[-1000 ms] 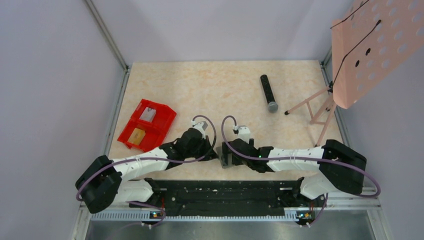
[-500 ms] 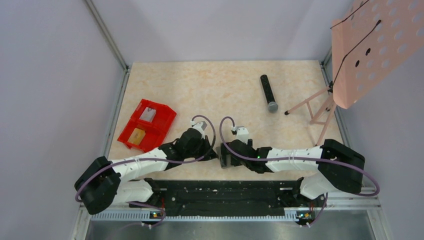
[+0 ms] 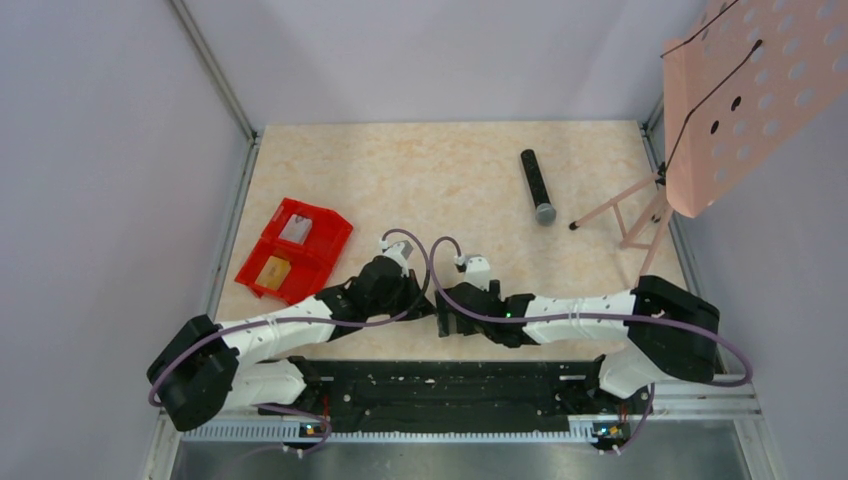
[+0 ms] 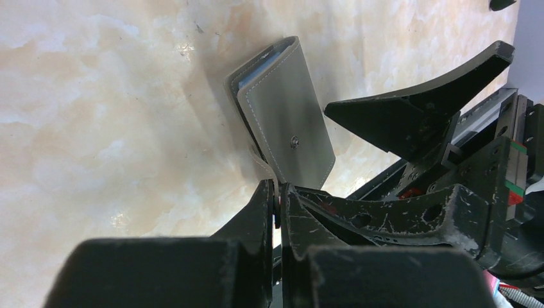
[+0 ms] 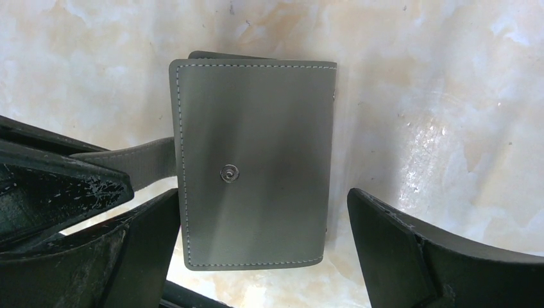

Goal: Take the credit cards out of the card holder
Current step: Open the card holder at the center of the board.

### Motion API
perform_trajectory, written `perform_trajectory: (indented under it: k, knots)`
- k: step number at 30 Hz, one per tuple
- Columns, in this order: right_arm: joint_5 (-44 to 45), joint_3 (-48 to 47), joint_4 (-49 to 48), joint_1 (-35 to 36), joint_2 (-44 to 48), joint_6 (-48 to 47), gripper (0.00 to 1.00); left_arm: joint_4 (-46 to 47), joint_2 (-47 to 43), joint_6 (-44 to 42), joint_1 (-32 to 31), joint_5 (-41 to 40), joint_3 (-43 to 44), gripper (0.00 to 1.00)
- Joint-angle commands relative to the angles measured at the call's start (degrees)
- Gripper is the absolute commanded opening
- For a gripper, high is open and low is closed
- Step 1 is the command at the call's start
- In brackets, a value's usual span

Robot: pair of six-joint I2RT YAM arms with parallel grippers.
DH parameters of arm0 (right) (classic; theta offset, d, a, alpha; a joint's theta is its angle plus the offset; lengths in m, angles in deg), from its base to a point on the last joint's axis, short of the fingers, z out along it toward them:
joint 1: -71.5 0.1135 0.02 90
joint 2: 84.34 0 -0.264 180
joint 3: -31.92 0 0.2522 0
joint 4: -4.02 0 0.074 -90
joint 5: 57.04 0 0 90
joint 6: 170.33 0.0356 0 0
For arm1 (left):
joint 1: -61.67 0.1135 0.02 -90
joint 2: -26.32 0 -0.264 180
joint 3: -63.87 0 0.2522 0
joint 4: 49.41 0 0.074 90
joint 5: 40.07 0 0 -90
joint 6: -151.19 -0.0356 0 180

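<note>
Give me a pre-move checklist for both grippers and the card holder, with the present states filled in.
1. Left gripper shut on the strap: ok.
2. Right gripper open, one finger on each side of the card holder: ok.
3. Snap stud uncovered, strap unfastened: ok.
4. Card holder opened: not ok, it is folded shut.
5. Cards exposed for picking: cannot tell; only a pale edge shows in the left wrist view.

Right arm has barely moved along the near edge of the surface. My right hand still sits close to my left hand. Its cable loop arcs close beside the left arm's loop.
</note>
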Motion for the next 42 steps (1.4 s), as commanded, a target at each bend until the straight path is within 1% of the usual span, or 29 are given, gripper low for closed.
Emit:
perform_trajectory:
  k: [1,4,8,16,20,31,34,39,42]
  knots:
    - [3.20,-2.84,2.61,1.16,-1.12,1.26,0.99,3.00,-1.57,0.47,0.13,-0.41,-0.15,0.00]
    - [4.09,-2.89,3.57,1.14,-0.50,1.51,0.98,2.76,-1.50,0.28,0.15,-0.62,-0.24,0.00]
    - [4.65,-2.34,3.53,1.16,1.45,1.34,0.96,1.86,-1.07,-0.20,0.23,-1.66,-0.32,0.00]
    - [6.46,-1.65,4.90,1.14,3.57,1.61,0.88,1.47,-1.31,-0.69,0.25,-2.75,-1.61,0.00]
    - [8.04,-1.43,5.84,1.15,5.05,1.11,0.82,1.38,-1.40,-0.78,0.26,-2.84,-2.07,0.00]
    - [7.91,-0.60,5.39,-0.11,7.85,-1.61,0.77,1.22,-0.88,-1.19,0.24,-2.68,-2.09,0.00]
    - [7.66,-0.27,5.10,-0.51,8.42,-2.48,0.68,1.06,-0.89,-1.32,0.27,-2.69,-2.08,0.00]
    - [7.05,0.81,5.28,-2.38,9.70,-2.77,0.62,0.83,-0.68,-1.55,0.37,-3.00,-2.17,0.00]
    - [6.81,1.59,5.85,-3.35,11.37,-2.49,0.54,0.27,0.10,-1.79,0.40,-3.63,-2.00,0.00]
